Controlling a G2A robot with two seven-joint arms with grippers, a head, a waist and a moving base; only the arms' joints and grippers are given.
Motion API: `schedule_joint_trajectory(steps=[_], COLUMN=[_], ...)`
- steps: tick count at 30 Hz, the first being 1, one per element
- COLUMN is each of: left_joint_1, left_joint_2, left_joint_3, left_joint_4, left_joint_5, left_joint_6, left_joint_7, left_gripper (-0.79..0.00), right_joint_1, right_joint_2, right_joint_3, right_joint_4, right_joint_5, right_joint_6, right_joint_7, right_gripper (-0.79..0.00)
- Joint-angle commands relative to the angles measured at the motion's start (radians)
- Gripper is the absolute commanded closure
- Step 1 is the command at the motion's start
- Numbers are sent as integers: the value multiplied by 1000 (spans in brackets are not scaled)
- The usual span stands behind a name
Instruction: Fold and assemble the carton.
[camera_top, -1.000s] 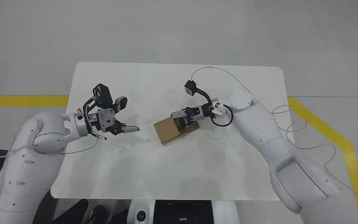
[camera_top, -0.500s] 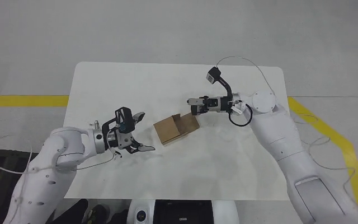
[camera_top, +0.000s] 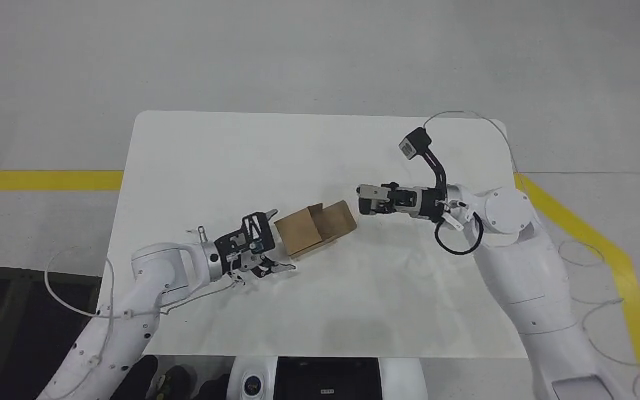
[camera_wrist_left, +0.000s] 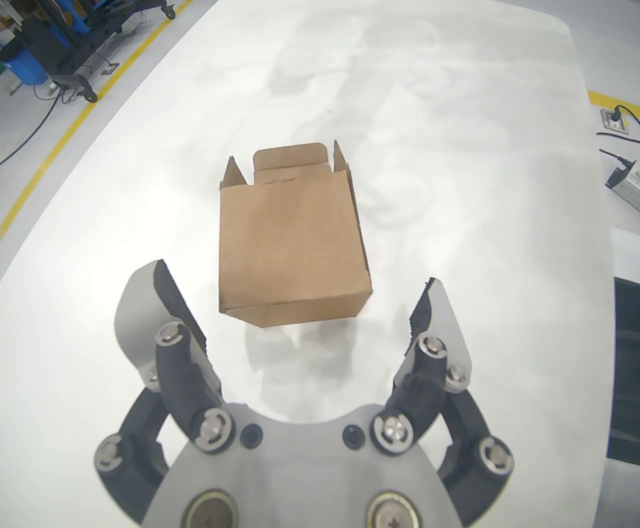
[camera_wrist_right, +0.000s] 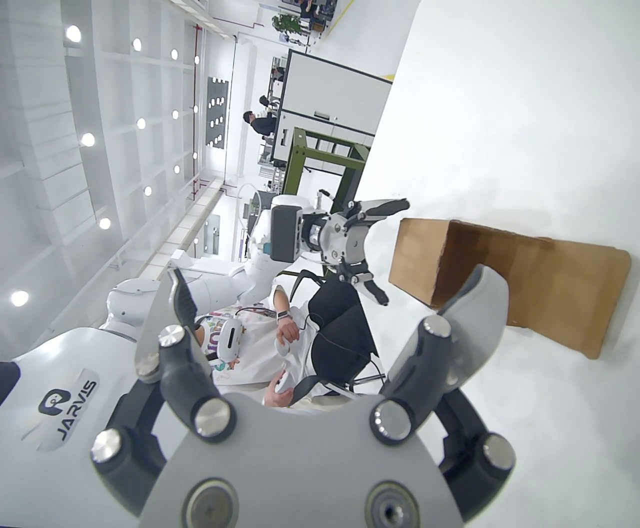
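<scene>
A dark logo and a single word in capital letters are printed on the white arm shell (camera_wrist_right: 67, 400) seen close by in the right wrist view; the wording is not read off. The carton (camera_top: 315, 230) on the worktop (camera_top: 200, 150) is shown as plain brown card, with nothing legible on it

In the left wrist view the carton (camera_wrist_left: 292, 250) is seen from its closed end, so its inside is hidden. In the right wrist view part of its open mouth is covered by a finger (camera_wrist_right: 475, 310) of the right end effector (camera_wrist_right: 330, 287). The desk (camera_wrist_left: 475, 175) is cut off at the picture's edges.
</scene>
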Motion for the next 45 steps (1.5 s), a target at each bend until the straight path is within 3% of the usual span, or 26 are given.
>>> schedule_joint_trajectory(steps=[1, 17, 26, 33, 34, 35, 42, 45], left_joint_1=[-22, -187, -244, -317, -326, -334, -367, -377], left_joint_2=[-4, -16, -15, -27, -29, -31, -41, -45], left_joint_3=[13, 18, 31, 97, 110, 121, 167, 179], left_joint_4=[22, 187, 233, 310, 320, 330, 383, 406], left_joint_5=[-19, -95, -46, 41, 52, 64, 134, 144], left_joint_6=[-1, -89, -232, -272, -272, -272, -253, -258], left_joint_7=[-12, -42, 70, 209, 228, 244, 339, 381], left_gripper=[-785, -785, -785, -785, -785, -785, -785, -785], right_joint_1=[-13, -39, -39, -39, -39, -39, -39, -54], right_joint_2=[3, 6, 7, 7, 7, 7, 7, 14], right_joint_3=[8, -22, -26, -26, -26, -26, -26, -25], right_joint_4=[-14, -32, -40, -40, -40, -40, -40, -64], right_joint_5=[0, -2, -31, -31, -31, -31, -31, -60], right_joint_6=[3, 1, 11, 11, 11, 11, 11, 77], right_joint_7=[-4, -50, -85, -85, -85, -85, -85, -70], right_gripper=[-785, -785, -785, -785, -37, 0, 0, 0])
